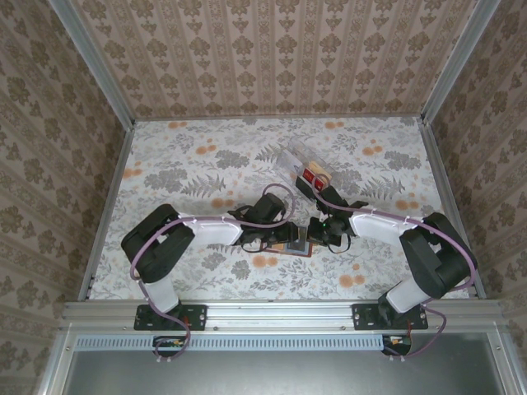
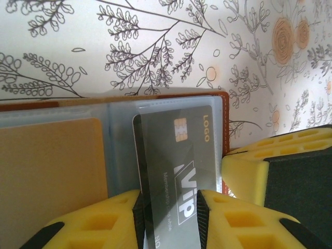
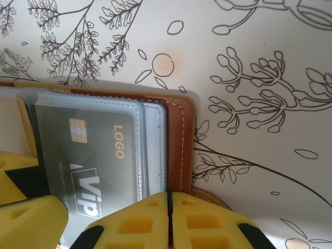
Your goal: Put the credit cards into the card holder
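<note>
Clearly: left gripper [image 2: 170,223] part open over grey VIP card [image 2: 179,155], jaws less than card-width apart. Card's long axis runs straight ahead of fingers. Leading end already under clear sleeve [image 2: 122,135] of brown card holder [image 2: 192,96], tail end beneath fingers. Right gripper [image 3: 168,220] nearly closed, tips at holder's right border, apparently pinning it. Likely next: open right gripper.
</note>
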Motion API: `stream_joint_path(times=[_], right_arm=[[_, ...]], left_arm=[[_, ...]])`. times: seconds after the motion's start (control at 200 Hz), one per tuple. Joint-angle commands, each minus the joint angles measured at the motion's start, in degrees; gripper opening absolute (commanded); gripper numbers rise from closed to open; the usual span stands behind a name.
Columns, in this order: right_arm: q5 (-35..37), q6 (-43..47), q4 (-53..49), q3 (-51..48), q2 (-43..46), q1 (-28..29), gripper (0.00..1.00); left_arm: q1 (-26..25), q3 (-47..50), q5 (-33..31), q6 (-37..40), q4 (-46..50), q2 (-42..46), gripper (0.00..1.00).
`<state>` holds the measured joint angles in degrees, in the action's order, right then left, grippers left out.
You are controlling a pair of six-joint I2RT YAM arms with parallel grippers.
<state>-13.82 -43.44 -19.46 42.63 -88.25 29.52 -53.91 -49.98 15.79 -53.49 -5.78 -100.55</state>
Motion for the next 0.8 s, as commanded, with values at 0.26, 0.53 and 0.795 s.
stream_joint_path(times=[0.26,0.53,0.795], right_arm=[[1.34,3.21,-3.49,1.83,-0.15,-0.71,0.12],[4.95,3.69,-8.73,2.47,8.17,-1.63,0.29],[10.02,7.78,-15.33,9.82,12.05,-3.54,0.33]], left_arm=[[0.1,3.03,0.94,-5.17,-5.46,3.32,0.4],[0.51,1.96,-1.61,-3.05,0.03,6.3,0.53],[2.35,0.94,-2.7,-1.29,1.92,8.69,0.56]])
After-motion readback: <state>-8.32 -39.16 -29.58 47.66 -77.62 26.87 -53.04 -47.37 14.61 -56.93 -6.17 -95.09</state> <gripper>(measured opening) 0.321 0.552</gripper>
